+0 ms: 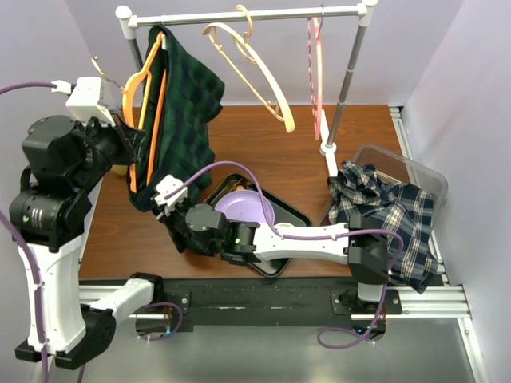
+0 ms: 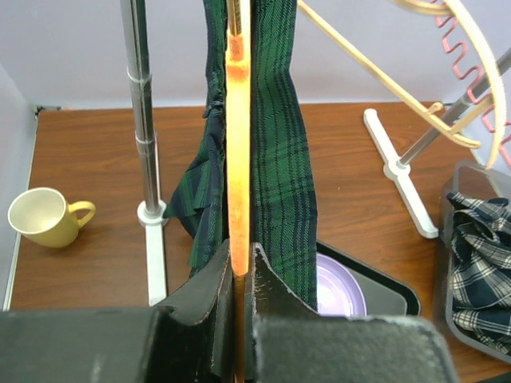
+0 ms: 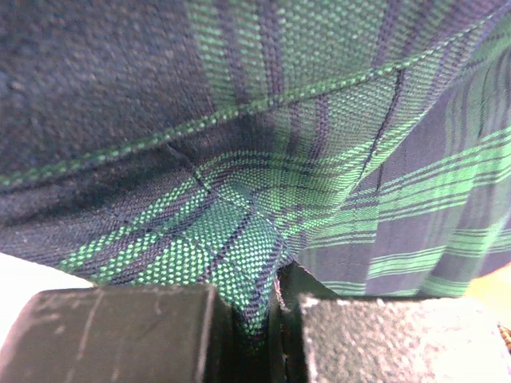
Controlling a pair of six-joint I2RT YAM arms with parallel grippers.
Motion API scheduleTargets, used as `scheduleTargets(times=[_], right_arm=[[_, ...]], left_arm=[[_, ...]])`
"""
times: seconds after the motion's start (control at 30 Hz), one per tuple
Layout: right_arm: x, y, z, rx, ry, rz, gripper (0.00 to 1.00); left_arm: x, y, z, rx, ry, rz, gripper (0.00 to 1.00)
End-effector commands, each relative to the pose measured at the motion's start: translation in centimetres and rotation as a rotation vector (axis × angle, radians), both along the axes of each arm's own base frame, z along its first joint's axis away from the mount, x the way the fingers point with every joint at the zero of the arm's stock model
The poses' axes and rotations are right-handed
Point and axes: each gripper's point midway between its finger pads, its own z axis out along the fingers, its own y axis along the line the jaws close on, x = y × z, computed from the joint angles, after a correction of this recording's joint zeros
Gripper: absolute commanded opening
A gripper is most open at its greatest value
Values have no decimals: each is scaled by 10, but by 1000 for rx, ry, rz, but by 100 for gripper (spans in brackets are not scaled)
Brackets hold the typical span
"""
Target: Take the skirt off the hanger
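The green plaid skirt hangs at the far left on the orange hanger, whose top is cut off in the left wrist view. The left hand is clamped on the hanger. The right hand pinches the skirt's hem, and cloth fills its view.

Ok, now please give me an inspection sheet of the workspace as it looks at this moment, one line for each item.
Surface: brown wooden table, partly covered.
Job's things: green plaid skirt on the orange hanger, beside the left post of the white rack.
Clutter: cream hanger and pink hanger on the rail; black tray holding a purple plate; yellow cup; clear bin with plaid cloth spilling over it.
Grippers: left gripper shut on the orange hanger; right gripper shut on the skirt's low part.
Cables: purple cables along both arms, one looping above the tray.
Surroundings: plain pale walls; nothing else seen.
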Motion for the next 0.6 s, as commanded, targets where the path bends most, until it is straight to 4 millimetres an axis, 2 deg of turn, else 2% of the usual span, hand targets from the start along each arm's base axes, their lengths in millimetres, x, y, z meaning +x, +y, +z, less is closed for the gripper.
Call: scheduleTargets(times=[0.0, 0.07, 0.2, 0.33, 0.4, 0.57], right_arm=[[10, -19, 9, 35, 7, -49, 0], [10, -19, 3, 32, 11, -54, 0], [13, -17, -30, -12, 36, -68, 0], [18, -14, -48, -26, 50, -88, 0], [22, -13, -49, -27, 53, -94, 0], [34, -13, -64, -72, 41, -120, 0]], left_arm=[[-39, -2, 78, -55, -280, -43, 0], [-49, -1, 83, -69, -304, -43, 0], [-71, 5, 103, -96, -364, -29, 0], [-96, 15, 130, -139, -447, 11, 0], [-105, 16, 137, -151, -469, 10, 0], [-110, 14, 138, -186, -460, -10, 0]])
